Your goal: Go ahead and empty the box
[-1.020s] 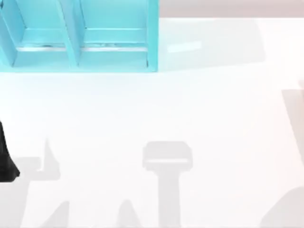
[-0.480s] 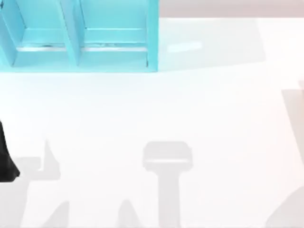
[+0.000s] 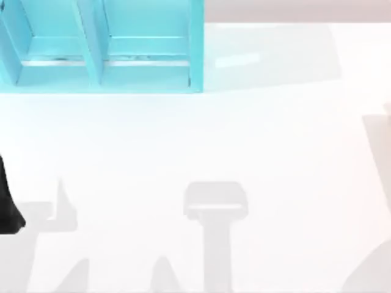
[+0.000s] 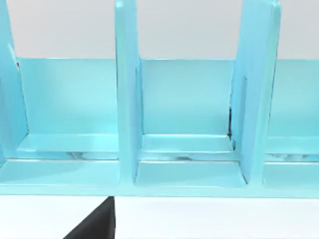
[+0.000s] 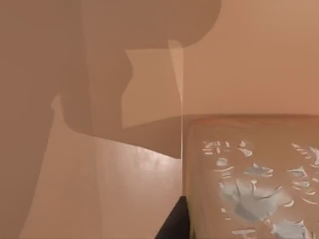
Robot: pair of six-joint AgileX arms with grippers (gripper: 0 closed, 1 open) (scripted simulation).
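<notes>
The right wrist view looks into the box, whose tan inner walls (image 5: 259, 55) rise around a tan block with pale blue flecks (image 5: 249, 184) lying on its floor. A dark part of my right gripper (image 5: 174, 224) hangs close beside that block's near corner. At the table's left edge, a black part of my left arm (image 3: 7, 204) stays parked. A dark part of the left gripper (image 4: 94, 226) points toward the cyan rack.
A cyan rack (image 3: 98, 49) with upright dividers stands at the back left of the white table (image 3: 201, 140). Its bare compartments (image 4: 184, 164) face the left wrist camera. Grey arm shadows lie across the table's front half.
</notes>
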